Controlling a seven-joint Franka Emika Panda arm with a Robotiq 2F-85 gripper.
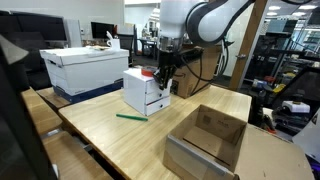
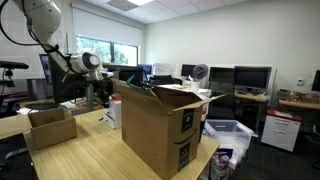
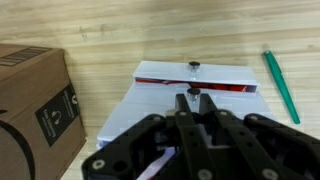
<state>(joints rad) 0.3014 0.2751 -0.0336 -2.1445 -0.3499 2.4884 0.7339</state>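
The claw was mostly closed, its two fingers a small gap apart. A drawer knob showed at the gap between them in the wrist view, and whether something was pinched there could not be told. It hung at the front of the white box's top drawer, over the edge where a slightly open drawer showed red things inside. A small dark knob sat on the white drawer front straight ahead of the fingertips. The wrist pointed downward, probably so that the tips could grip the top drawer's knob.

The white box stood upright on the wooden table, near the middle of the tabletop, likely set there to stay within the arm's reach. A green pen lay flat on the wood just beside the box, apart from it. On the box's opposite side stood an open cardboard box, near it but not touching, its flaps up and its mouth facing upward as if ready to take things in.

Farther from the white box, at the table's end, a larger white carton rested on a blue base. Desks and monitors filled the office beyond.
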